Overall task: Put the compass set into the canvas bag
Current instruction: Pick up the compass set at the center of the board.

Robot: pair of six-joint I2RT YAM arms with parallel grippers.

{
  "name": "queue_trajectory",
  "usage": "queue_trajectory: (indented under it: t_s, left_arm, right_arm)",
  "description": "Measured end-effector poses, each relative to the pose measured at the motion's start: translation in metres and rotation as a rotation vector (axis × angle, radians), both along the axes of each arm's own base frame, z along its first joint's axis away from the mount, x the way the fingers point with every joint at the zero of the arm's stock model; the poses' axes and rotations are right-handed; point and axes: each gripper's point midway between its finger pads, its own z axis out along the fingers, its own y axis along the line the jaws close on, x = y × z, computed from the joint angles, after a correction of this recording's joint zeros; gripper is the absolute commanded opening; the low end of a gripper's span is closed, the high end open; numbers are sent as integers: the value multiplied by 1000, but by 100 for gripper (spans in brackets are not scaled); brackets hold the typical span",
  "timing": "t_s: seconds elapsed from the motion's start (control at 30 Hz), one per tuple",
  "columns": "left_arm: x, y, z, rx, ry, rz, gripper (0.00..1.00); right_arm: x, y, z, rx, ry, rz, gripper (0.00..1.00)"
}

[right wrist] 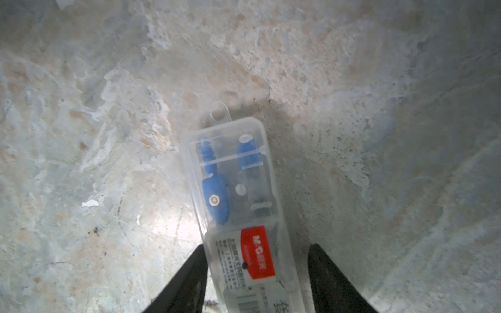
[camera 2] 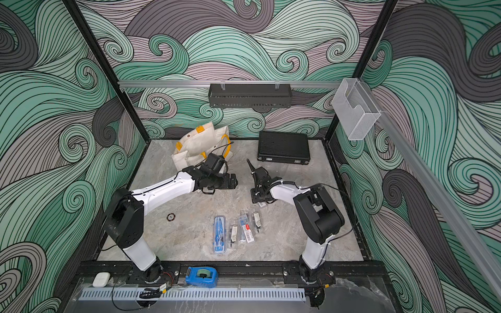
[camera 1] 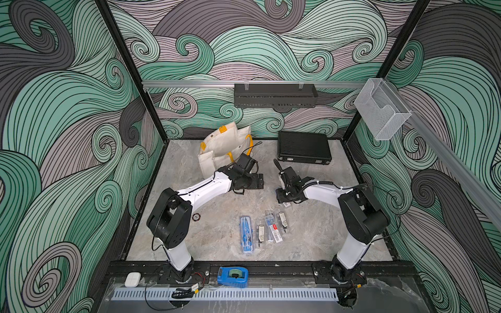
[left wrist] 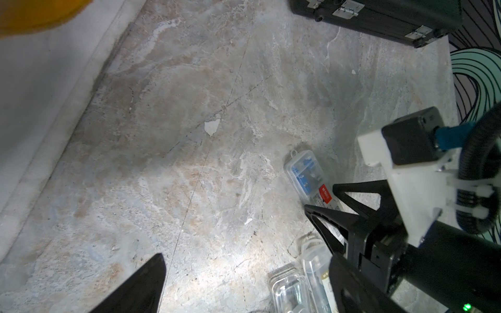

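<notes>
Looking across the marbled tabletop (camera 1: 325, 238), I see the canvas bag (camera 1: 222, 143) slumped at the far edge on my left side, with its yellow handles showing. The flat black hard case (camera 1: 303, 147) lies at the far edge on my right.

My left tool (camera 1: 260, 181) hangs just in front of the bag, its fingers spread wide with nothing between them. My right tool (right wrist: 257, 246) points down at the tabletop near the middle, with a finger on either side of the compass set (right wrist: 233, 184). The set is a slim clear case with a blue compass and a red label inside. One finger touches the case's long edge and the other stands just clear of it, so the case is straddled rather than pinched.

The compass set lies flat on the tabletop, well apart from the bag. Nearer my bases, a blue-rimmed case (camera 1: 246, 234) and a few small clear cases (camera 1: 273, 229) lie side by side.
</notes>
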Motion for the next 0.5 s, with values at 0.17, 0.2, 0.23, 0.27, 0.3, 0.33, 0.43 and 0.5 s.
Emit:
queue_trajectory:
  t_s: [0.17,0.2,0.23,0.27,0.3,0.33,0.43,0.5]
  left_arm:
    - [0,-2,-3,-2,8,-4,95]
    - [0,-2,-3,-4,8,-5,95]
    - [0,-2,-2,-7,7,-5,95]
    - [0,-3,-2,-11,6,-6,95]
    - [0,-4,-2,-14,7,-6,95]
    - [0,-4,-1,-18,8,-7,95]
    - [1,-9,1,-40,5,-16,94]
    - [1,-13,4,-61,4,-27,93]
  right_arm:
    - [4,-1,-1,-8,-14,-7,43]
    - [4,-1,-1,-7,-16,-7,42]
    - [5,-1,-1,-6,-22,-7,41]
    - [5,0,-1,-3,-28,-5,40]
    - [6,0,-1,0,-33,-4,38]
    - [6,0,0,3,-40,-3,37]
    - [2,-1,2,20,-65,11,36]
    - [-2,0,8,42,-88,30,36]
